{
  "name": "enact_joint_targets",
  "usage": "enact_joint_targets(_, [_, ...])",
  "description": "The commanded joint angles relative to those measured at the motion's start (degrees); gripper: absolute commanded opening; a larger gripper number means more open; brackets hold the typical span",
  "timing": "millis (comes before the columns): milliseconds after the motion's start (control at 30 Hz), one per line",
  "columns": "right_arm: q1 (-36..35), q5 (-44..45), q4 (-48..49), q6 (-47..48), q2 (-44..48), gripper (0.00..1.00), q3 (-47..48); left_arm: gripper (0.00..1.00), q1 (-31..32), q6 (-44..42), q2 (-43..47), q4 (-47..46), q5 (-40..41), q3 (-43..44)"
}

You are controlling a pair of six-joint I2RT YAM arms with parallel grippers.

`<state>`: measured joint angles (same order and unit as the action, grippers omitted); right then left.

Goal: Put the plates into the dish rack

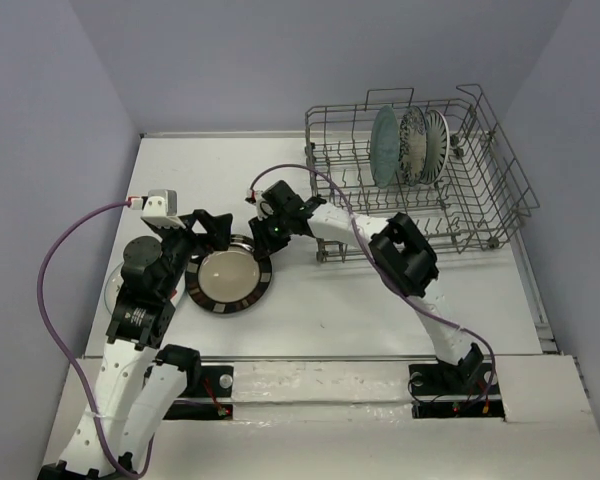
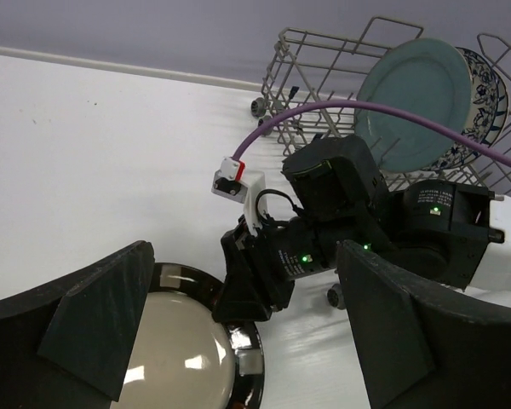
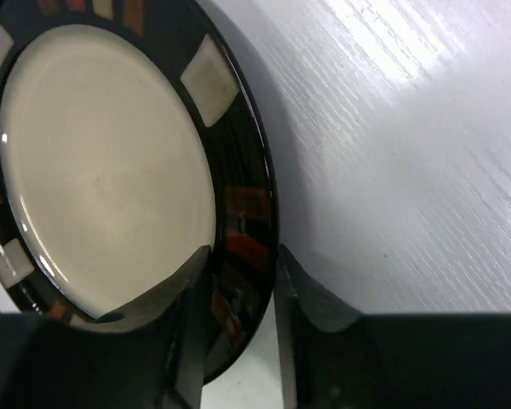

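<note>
My right gripper (image 3: 243, 294) pinches narrowly the far rim of the brown-rimmed plate (image 1: 228, 278). The dish rack (image 1: 485, 200) lies to its right. My left gripper (image 1: 202, 238) gapes wide.

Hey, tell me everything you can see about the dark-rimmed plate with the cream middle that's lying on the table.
The dark-rimmed plate is round, glossy, apparently ceramic: a cream centre inside a dark brown rim with cream, orange and red blocks. It lies face up on the white table. The right tool straddles its far rim, one finger on each face, apparently pinching it. The open left tool hovers by its left edge; contact there is unclear.
</note>
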<state>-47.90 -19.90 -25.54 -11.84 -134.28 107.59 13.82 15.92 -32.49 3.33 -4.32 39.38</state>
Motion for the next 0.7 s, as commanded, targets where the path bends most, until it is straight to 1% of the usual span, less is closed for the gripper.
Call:
enact_joint_targets(0, [0.4,-0.6,2.2,-0.6,3.2,0.21,-6.9,0.99,0.3,-0.1,0.4,-1.9,-0.2,2.2])
enact_joint_targets(67, [0.4,0.4,3.0,-0.7,4.5,0.14,-9.6,0.99,0.3,0.1,0.5,-2.0,-0.3,2.1])
enact_joint_targets(100, [0.4,1.0,3.4,-0.7,6.0,0.07,-10.2,0.99,0.3,0.1,0.6,-1.9,-0.2,2.1])
enact_joint_targets(333, [1.0,3.9,5.0,-1.3,13.3,0.07,-13.2,0.99,0.2,0.9,0.2,-2.8,-1.2,1.5])
enact_joint_targets(467, [1.0,5.0,6.3,-2.7,20.0,0.07,-14.2,0.99,0.2,1.4,-0.1,-3.9,-3.2,1.1])
enact_joint_targets(600, [3.2,2.9,10.6,-6.3,24.9,0.07,-16.3,0.99,-0.2,2.1,-1.0,-5.4,-6.7,0.7])
enact_joint_targets(667, [4.3,-0.3,12.6,-9.2,26.3,0.07,-17.1,0.99,-0.6,2.5,-1.9,-6.2,-8.4,0.4])
